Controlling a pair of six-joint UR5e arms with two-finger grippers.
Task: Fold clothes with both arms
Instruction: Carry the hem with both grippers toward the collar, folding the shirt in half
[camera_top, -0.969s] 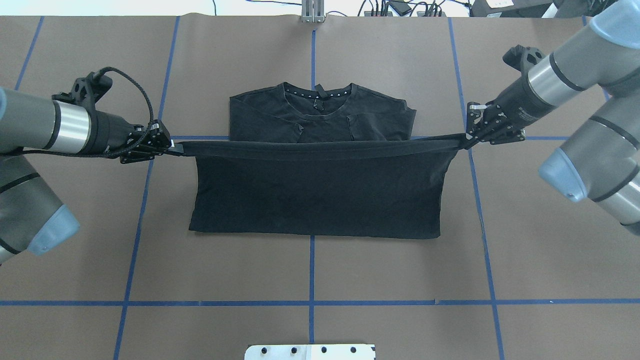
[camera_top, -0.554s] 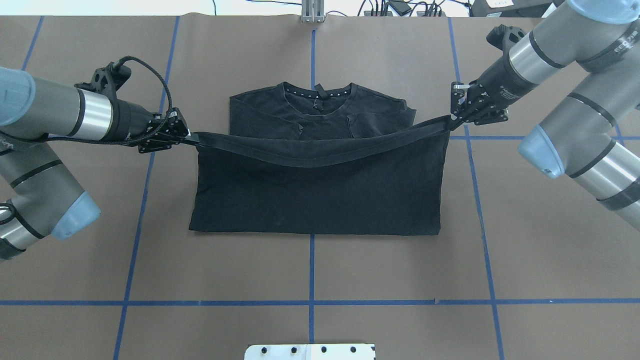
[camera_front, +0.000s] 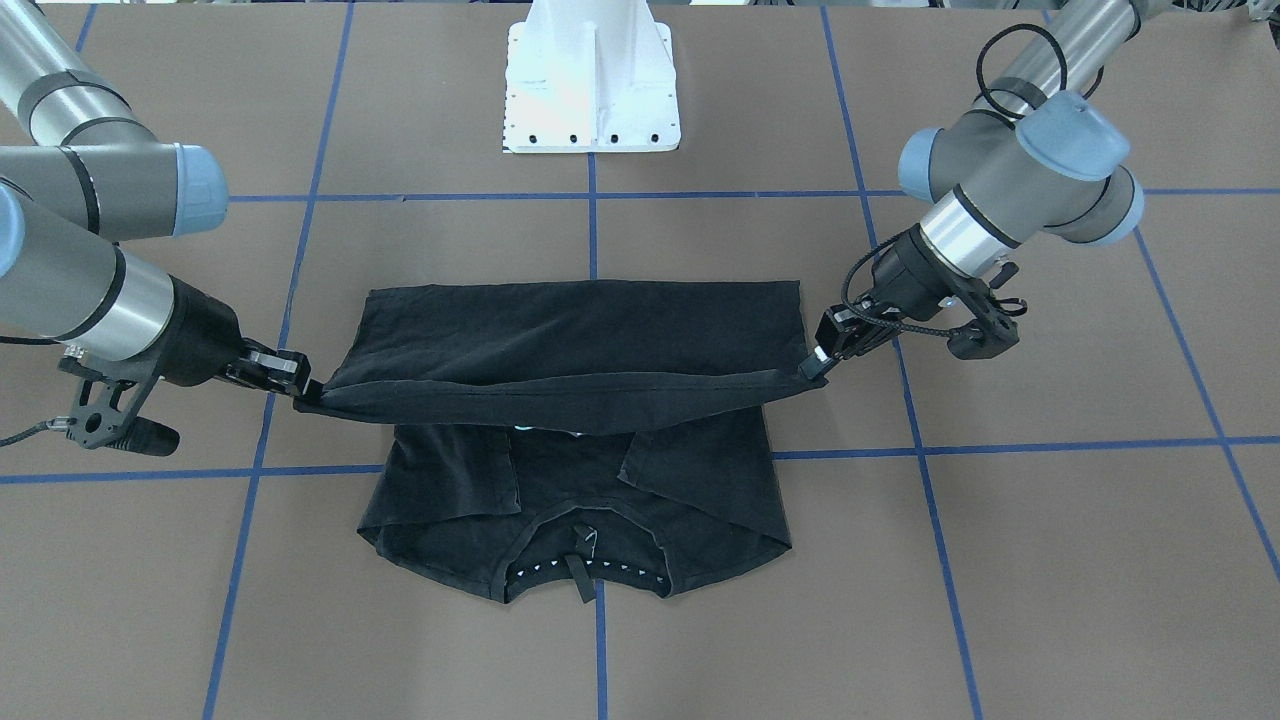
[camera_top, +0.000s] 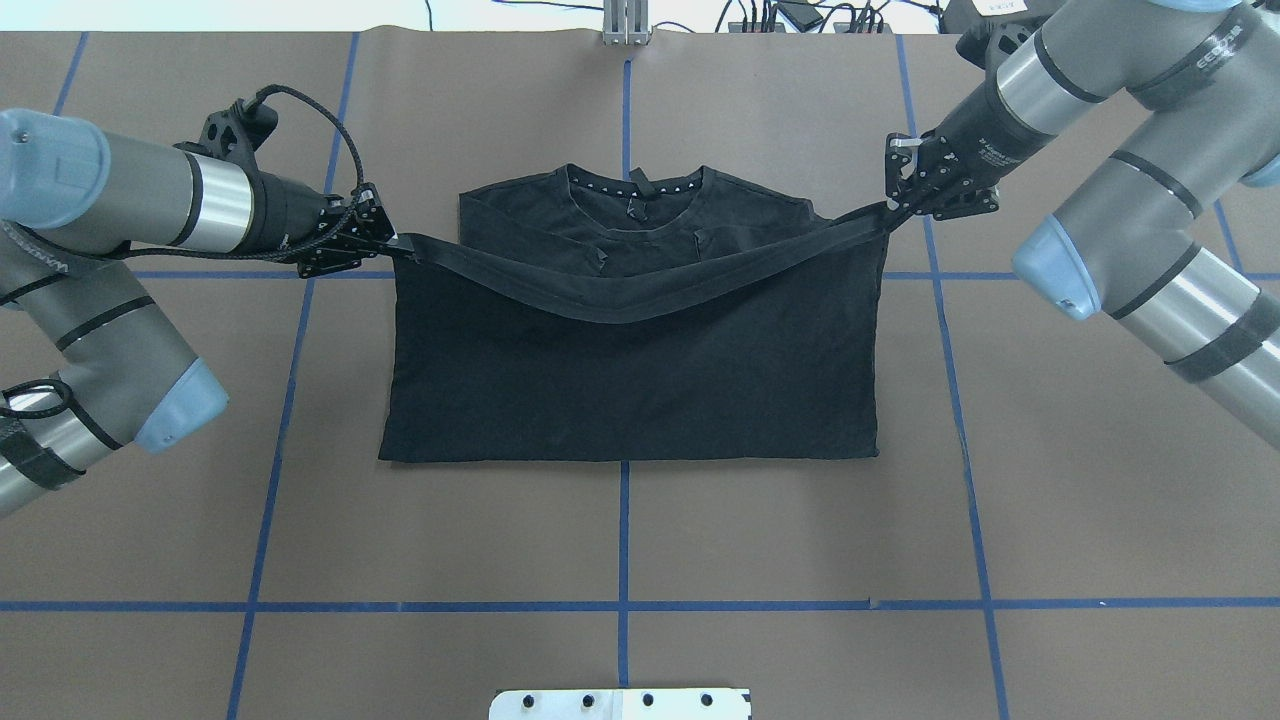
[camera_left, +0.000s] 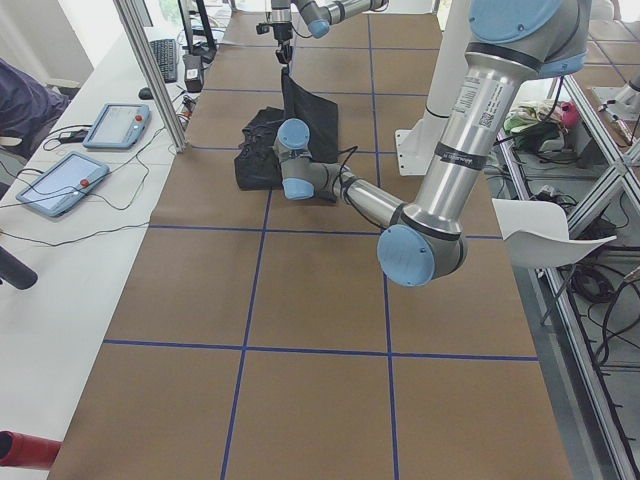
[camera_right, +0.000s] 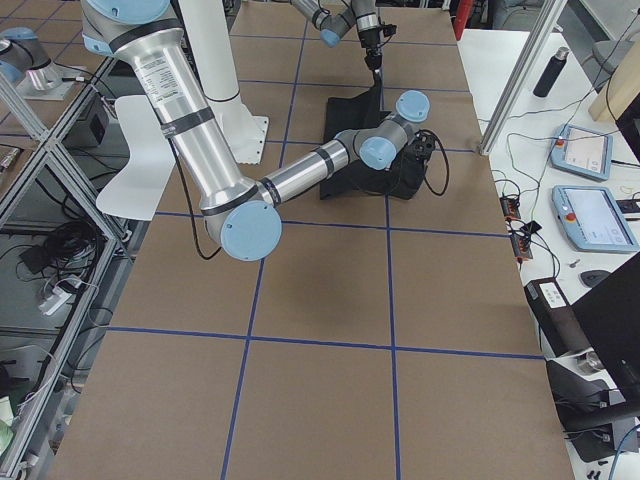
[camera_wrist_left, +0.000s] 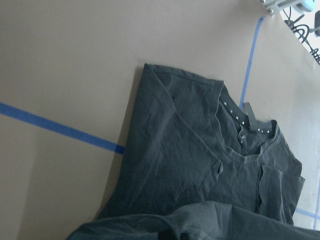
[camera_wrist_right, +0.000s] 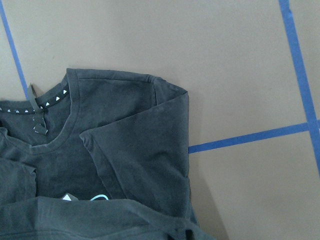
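Note:
The black T-shirt (camera_top: 630, 380) lies on the brown table with its collar (camera_top: 635, 185) at the far side and its sleeves folded in. My left gripper (camera_top: 395, 240) is shut on the hem's left corner, and my right gripper (camera_top: 890, 205) is shut on its right corner. The hem (camera_top: 620, 305) hangs lifted between them, sagging in the middle over the chest. In the front-facing view the left gripper (camera_front: 815, 365) is on the right and the right gripper (camera_front: 305, 390) on the left. Both wrist views show the collar end (camera_wrist_left: 200, 165) (camera_wrist_right: 125, 150), and a sliver of the logo (camera_wrist_right: 100, 197) shows.
Blue tape lines (camera_top: 625, 540) grid the table. The white pedestal base (camera_front: 590, 90) stands at the robot's side of the table. A metal post (camera_top: 625, 20) and cables sit at the far edge. Tablets (camera_left: 60, 180) (camera_right: 595, 215) lie on the side benches.
Both grippers have carried the hem away from the robot, towards the collar. The hem was taut and now sags in the middle, and the folded-over part covers more of the shirt.

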